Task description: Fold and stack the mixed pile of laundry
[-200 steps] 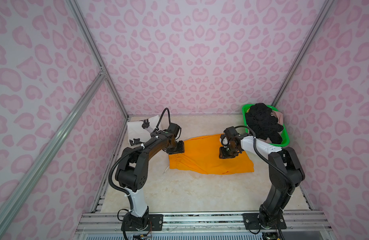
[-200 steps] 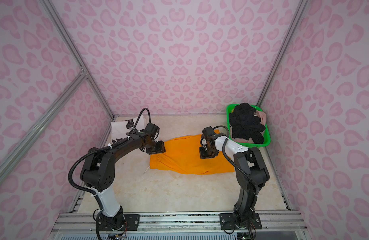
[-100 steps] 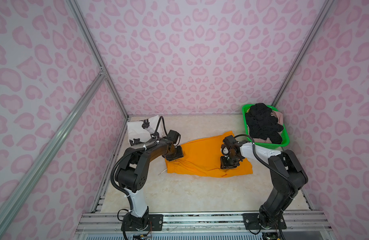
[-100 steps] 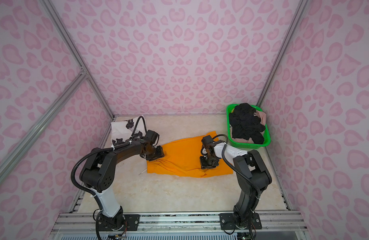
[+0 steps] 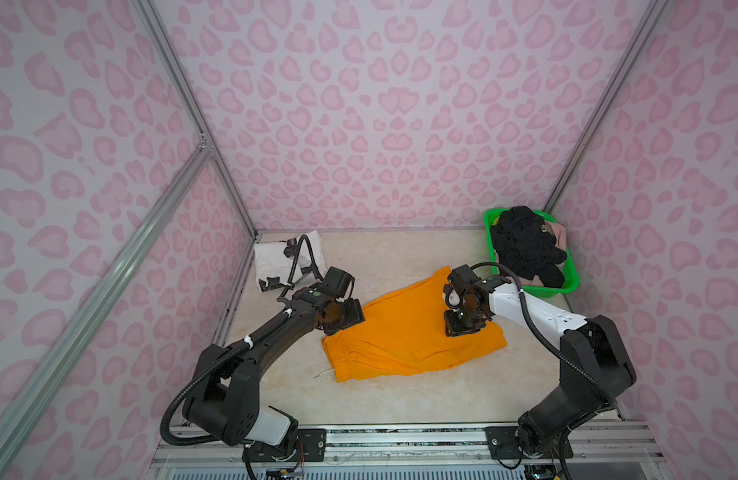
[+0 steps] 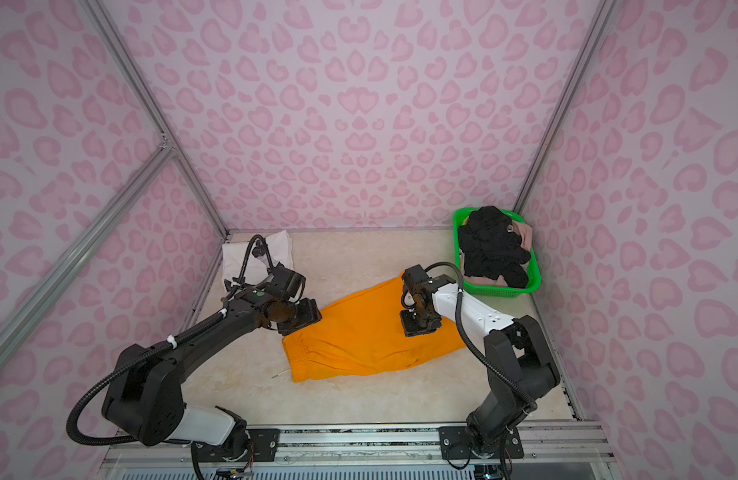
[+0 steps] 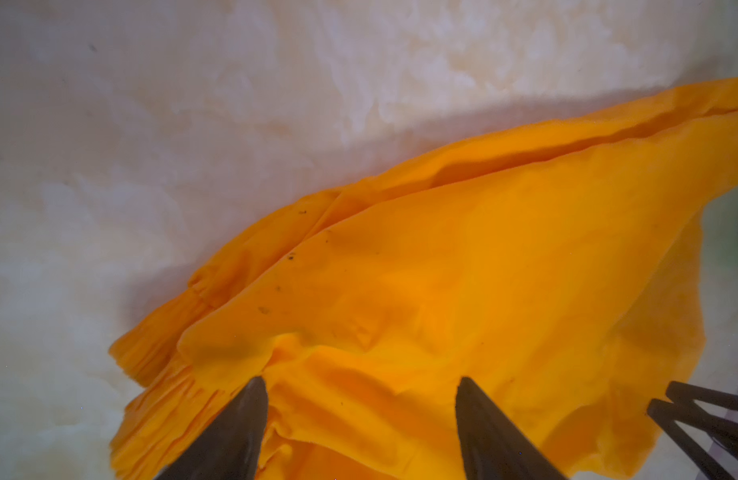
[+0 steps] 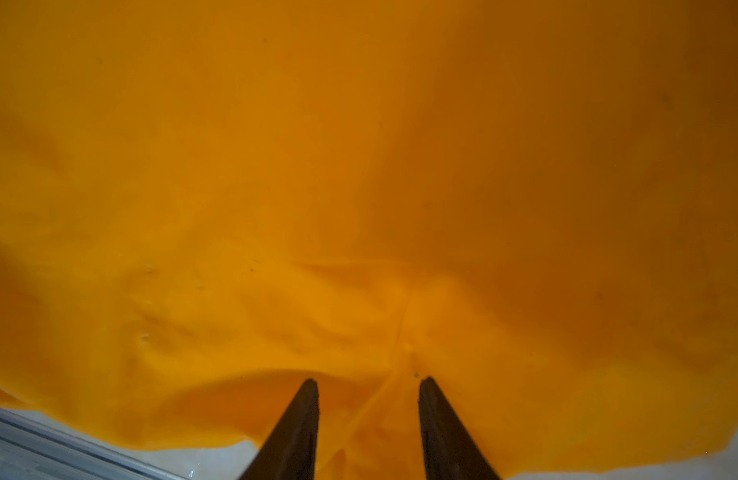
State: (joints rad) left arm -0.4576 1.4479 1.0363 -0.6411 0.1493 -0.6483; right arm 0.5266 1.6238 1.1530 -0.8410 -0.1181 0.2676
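While both arms reach inward over the bench [image 5: 400, 399], the orange shorts [image 5: 404, 336] lie flat at its middle. Their long axis runs from the gathered waistband, toward the left edge, to the leg hems, toward the far right corner.

The left hand [image 7: 359, 390] hovers at the waistband end, wrist pitched down, jaws wide, with cloth lying loose beneath them. The right hand [image 8: 367, 386] points down on the hem end, its jaws narrowly apart with a crease between them – whether it pinches the cloth cannot be told.

Each hand is nearest its own end, so a crosswise fold would probably carry one end over the other.

A white T-shirt [image 5: 276, 257] rests at the far left corner. The black knit piece [image 5: 525, 245] and beige-pink piece [image 5: 556, 232] fill the green basket [image 5: 490, 232] at the far right corner.
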